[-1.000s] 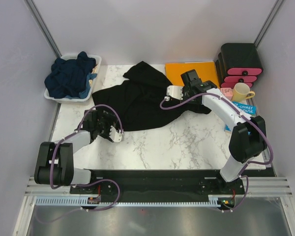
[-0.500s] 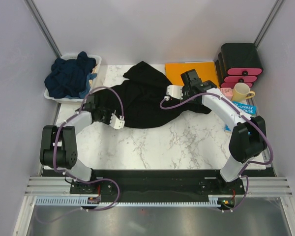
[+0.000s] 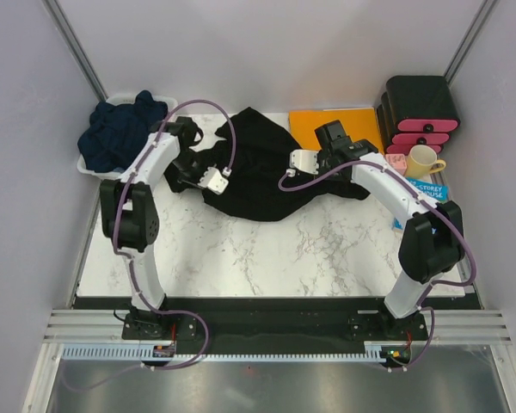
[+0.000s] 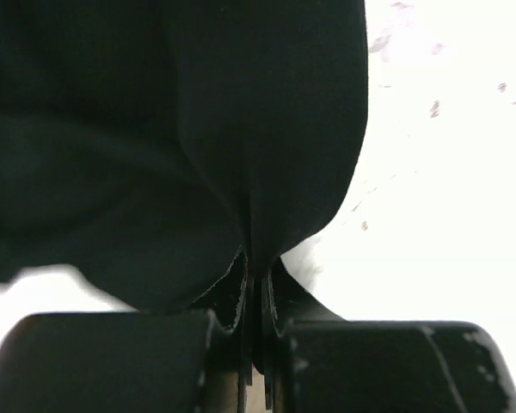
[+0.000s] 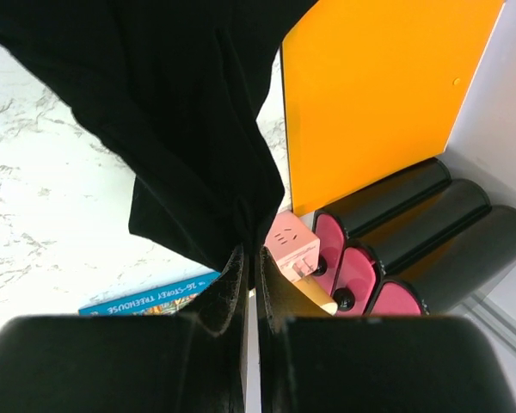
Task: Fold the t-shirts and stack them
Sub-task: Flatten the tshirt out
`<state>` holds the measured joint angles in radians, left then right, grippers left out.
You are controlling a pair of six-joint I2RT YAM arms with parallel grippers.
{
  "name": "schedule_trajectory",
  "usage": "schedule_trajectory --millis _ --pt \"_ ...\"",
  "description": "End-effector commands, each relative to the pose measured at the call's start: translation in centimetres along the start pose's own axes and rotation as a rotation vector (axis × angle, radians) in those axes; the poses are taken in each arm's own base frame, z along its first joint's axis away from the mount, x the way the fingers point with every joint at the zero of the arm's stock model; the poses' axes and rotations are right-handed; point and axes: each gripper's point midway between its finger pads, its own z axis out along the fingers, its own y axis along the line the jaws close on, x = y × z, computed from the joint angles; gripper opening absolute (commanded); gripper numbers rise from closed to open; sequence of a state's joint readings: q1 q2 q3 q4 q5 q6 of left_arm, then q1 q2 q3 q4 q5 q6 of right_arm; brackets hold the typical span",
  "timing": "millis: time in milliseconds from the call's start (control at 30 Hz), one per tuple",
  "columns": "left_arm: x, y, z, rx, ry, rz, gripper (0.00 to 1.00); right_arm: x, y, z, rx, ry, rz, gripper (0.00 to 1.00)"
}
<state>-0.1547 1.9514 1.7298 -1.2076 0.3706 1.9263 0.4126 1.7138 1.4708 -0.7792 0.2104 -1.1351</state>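
A black t-shirt (image 3: 258,168) lies bunched across the back middle of the marble table (image 3: 310,249). My left gripper (image 3: 187,168) is shut on its left edge; the left wrist view shows the black cloth (image 4: 198,146) pinched between the closed jaws (image 4: 258,284). My right gripper (image 3: 331,159) is shut on the shirt's right side, and the right wrist view has the cloth (image 5: 181,112) hanging from its closed jaws (image 5: 251,258). Dark navy t-shirts (image 3: 120,133) are heaped in a white bin (image 3: 93,169) at the back left.
An orange sheet (image 3: 335,125) lies at the back, partly under the right arm. A black and pink drawer unit (image 3: 421,112), a yellow mug (image 3: 423,161), a pink cube (image 5: 291,245) and a blue book (image 3: 430,191) crowd the right edge.
My left gripper shut on the shirt's left edge and carried it toward the back, bunching the cloth. The right arm has held still.
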Motion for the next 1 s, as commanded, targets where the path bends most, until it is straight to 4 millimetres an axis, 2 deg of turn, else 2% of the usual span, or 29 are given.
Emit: schedule_trajectory --millis 0,33,67,100,133,200,433,567,667,700,733,767,800,833,867,900,933,967 --pt "-0.3 -5.3 2.8 0.352 -0.054 -0.043 0.02 -1.4 -1.9 -0.5 0.028 -0.043 -0.008 0.07" --pt "0.6 -5.0 5.2 0.394 -0.063 -0.103 0.02 -1.5 -2.0 -0.4 0.027 -0.041 -0.005 0.07" --pt "1.1 -2.3 5.0 0.338 -0.052 -0.104 0.02 -1.6 -2.0 -0.4 0.025 -0.043 0.0 0.07" --pt "1.5 -1.2 5.5 0.317 -0.051 -0.119 0.02 -1.7 -2.3 -0.6 0.032 -0.046 0.004 0.08" --pt "2.2 -1.0 7.2 0.332 -0.059 -0.135 0.02 -1.7 -2.2 -0.6 0.029 -0.045 0.005 0.08" --pt "2.8 0.8 7.3 0.283 -0.049 -0.112 0.02 -1.7 -2.1 -0.6 0.027 -0.04 0.006 0.08" --pt "3.8 3.0 8.1 0.206 -0.036 -0.059 0.02 -1.6 -1.3 -0.3 0.01 -0.031 0.019 0.08" --pt "5.2 3.8 9.1 0.165 0.0 -0.106 0.02 -2.1 -1.4 -0.1 0.009 -0.036 0.021 0.08" --pt "6.5 4.3 10.7 0.125 0.047 -0.182 0.02 -2.3 -1.5 0.1 0.009 -0.039 0.023 0.1" --pt "7.0 4.9 10.6 0.088 0.06 -0.195 0.13 -2.4 -1.4 0.1 0.008 -0.04 0.022 0.11" --pt "7.2 4.8 11.1 0.071 0.064 -0.249 0.29 -2.5 -1.4 0.2 0.007 -0.039 0.022 0.12" --pt "7.5 5.7 11.1 0.026 0.066 -0.249 0.61 -2.5 -1.4 0.2 0.005 -0.039 0.023 0.13" --pt "7.7 6.4 10.5 -0.025 0.073 -0.294 0.72 -2.5 -1.2 0.4 0.001 -0.038 0.021 0.14" --pt "7.9 6.1 10.8 -0.034 0.075 -0.31 0.78 -2.5 -1.2 0.3 0.002 -0.039 0.023 0.15" --pt "8.4 7.5 10.5 -0.105 0.087 -0.307 0.89 -2.5 -1.1 0.4 -0.001 -0.038 0.023 0.17" --pt "8.6 7.7 10.3 -0.131 0.091 -0.345 0.96 -2.6 -0.9 0.5 -0.005 -0.037 0.02 0.18" --pt "8.6 7.8 9.8 -0.152 0.096 -0.358 1.0 -2.5 -0.9 0.4 -0.005 -0.036 0.023 0.18" --pt "9.0 8.8 9.4 -0.207 0.107 -0.368 1.0 -2.5 -0.8 0.6 -0.008 -0.036 0.024 0.19"
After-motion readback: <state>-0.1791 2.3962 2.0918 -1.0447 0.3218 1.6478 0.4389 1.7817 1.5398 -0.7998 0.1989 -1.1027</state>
